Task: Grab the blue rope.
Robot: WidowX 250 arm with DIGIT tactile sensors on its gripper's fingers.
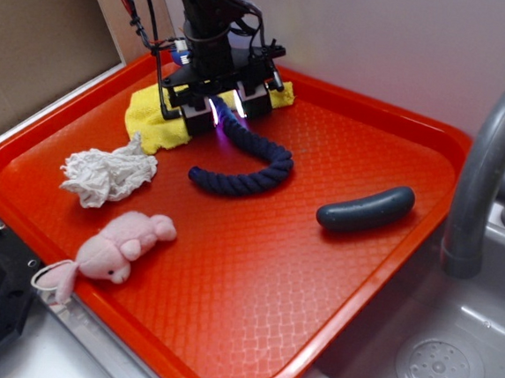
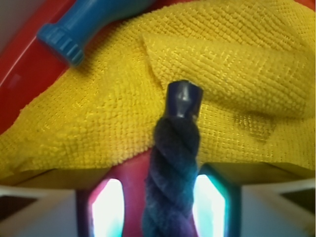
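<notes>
The blue rope (image 1: pixel 245 175) is a dark navy twisted rope lying curved on the red tray (image 1: pixel 314 292), with one end on the edge of the yellow cloth (image 1: pixel 157 119). My gripper (image 1: pixel 226 116) is lowered over that end, one finger on each side of the rope. In the wrist view the rope (image 2: pixel 173 168) runs up between the lit fingers of the gripper (image 2: pixel 160 202) and its capped tip rests on the yellow cloth (image 2: pixel 98 123). The jaws are open: the rope lies close to the right finger, and red tray shows between it and the left finger.
A dark sausage-shaped object (image 1: pixel 366 208) lies on the tray to the right. A crumpled white cloth (image 1: pixel 108 175) and a pink plush toy (image 1: pixel 119 246) lie at the left. A bright blue plastic toy (image 2: pixel 74 27) rests behind the yellow cloth. A grey faucet (image 1: pixel 488 174) and sink are at the right.
</notes>
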